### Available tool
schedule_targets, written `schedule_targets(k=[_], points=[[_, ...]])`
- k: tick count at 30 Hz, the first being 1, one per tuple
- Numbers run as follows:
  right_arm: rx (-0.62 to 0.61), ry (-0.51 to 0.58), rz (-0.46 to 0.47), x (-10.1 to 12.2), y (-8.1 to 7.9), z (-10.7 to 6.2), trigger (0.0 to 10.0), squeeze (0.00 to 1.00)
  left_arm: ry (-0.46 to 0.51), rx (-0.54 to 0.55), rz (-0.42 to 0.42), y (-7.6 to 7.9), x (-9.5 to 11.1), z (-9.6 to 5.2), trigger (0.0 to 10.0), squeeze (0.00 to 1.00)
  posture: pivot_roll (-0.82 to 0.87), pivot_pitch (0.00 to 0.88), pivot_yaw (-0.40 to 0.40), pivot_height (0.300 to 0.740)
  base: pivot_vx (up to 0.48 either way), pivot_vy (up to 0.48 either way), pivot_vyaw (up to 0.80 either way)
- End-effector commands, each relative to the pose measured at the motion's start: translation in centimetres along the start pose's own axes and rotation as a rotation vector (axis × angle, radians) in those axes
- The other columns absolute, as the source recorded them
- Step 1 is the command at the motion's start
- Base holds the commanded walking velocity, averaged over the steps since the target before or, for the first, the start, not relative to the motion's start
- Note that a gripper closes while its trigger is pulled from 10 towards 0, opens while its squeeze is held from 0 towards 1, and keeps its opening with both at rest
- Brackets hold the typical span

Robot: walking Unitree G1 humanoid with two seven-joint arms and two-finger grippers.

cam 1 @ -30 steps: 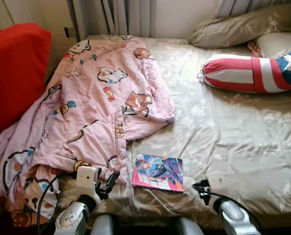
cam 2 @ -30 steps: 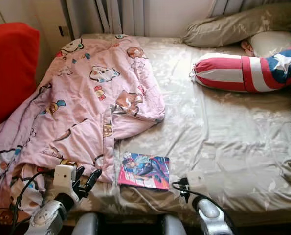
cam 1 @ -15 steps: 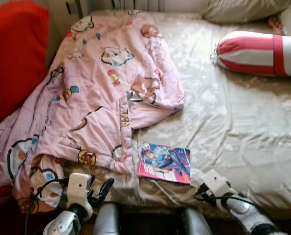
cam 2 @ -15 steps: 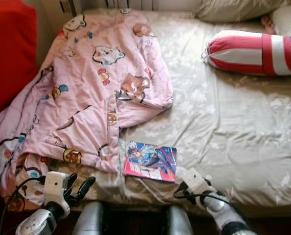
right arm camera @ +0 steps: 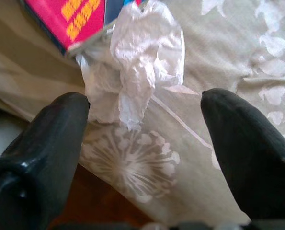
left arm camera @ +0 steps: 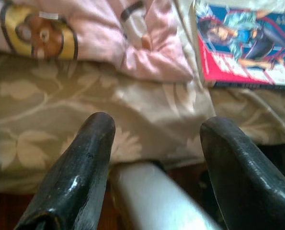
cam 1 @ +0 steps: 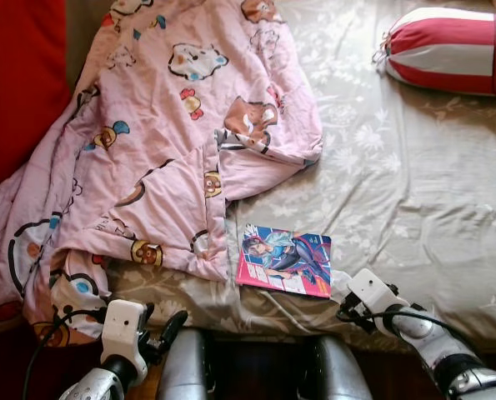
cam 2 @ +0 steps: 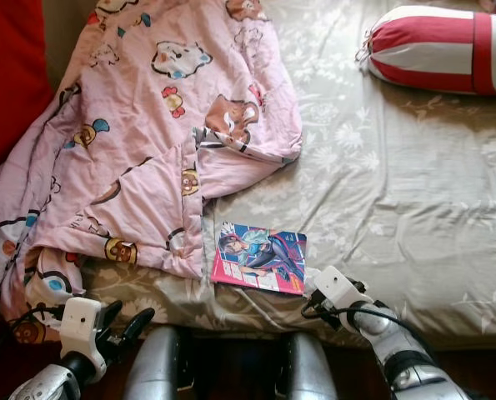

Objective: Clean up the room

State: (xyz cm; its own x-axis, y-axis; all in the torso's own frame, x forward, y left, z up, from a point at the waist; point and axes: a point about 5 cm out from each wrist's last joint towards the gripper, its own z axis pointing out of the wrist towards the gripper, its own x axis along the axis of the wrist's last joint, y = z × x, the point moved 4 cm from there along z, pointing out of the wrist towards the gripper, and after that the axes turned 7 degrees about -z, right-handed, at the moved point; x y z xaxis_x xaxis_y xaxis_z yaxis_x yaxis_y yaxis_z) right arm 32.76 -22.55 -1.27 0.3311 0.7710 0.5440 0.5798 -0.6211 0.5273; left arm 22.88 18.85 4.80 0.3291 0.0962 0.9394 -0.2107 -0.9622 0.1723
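Observation:
A colourful comic book (cam 1: 285, 260) lies flat near the bed's front edge, just right of the rumpled pink cartoon blanket (cam 1: 164, 133). A crumpled white wad of tissue or plastic (right arm camera: 142, 62) sits on the sheet against the book's near right corner (right arm camera: 80, 19). My right gripper (right arm camera: 144, 100) is open just in front of that wad, its fingers either side and apart from it; from the head camera the right gripper (cam 1: 346, 296) rests at the mattress edge beside the book. My left gripper (left arm camera: 157, 124) hangs open below the bed edge, left gripper (cam 1: 166, 321) holding nothing.
A red upholstered seat (cam 1: 14, 83) stands against the bed's left side. A red, white and blue bolster (cam 1: 456, 50) lies at the far right on the beige floral sheet (cam 1: 414, 192). The blanket spills over the front left corner.
The camera has tilted down and come closer to the bed. My right gripper has stayed beside the book's right corner; my left arm has dropped lower.

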Motion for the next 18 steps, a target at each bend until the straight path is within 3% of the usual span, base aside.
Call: schedule_targets(k=[1,6,13,18], points=[[0.006,-0.037,-0.056,-1.0,-0.1,-0.2,10.0,0.00,-0.033,0.004,-0.016,-0.2,-0.6,-0.7,10.0,0.00,0.21,0.375,0.018,0.642,0.000,0.000,0.00],[0.008,-0.023,-0.090,-0.2,0.7,-0.2,10.0,0.00,-0.047,0.002,-0.016,0.0,-0.8,-1.2,10.0,0.00,0.22,0.384,0.026,0.642,0.000,0.000,0.00],[0.043,0.002,-0.248,1.4,1.4,0.0,10.0,0.00,-0.066,0.009,-0.015,-0.2,-0.8,-1.7,10.0,0.00,0.23,0.393,0.028,0.642,0.000,0.000,0.00],[0.016,-0.015,-0.273,1.8,2.3,0.1,10.0,0.00,-0.077,0.020,-0.015,-0.4,-0.9,-2.2,10.0,0.00,0.24,0.398,0.029,0.642,0.000,0.000,0.00]])
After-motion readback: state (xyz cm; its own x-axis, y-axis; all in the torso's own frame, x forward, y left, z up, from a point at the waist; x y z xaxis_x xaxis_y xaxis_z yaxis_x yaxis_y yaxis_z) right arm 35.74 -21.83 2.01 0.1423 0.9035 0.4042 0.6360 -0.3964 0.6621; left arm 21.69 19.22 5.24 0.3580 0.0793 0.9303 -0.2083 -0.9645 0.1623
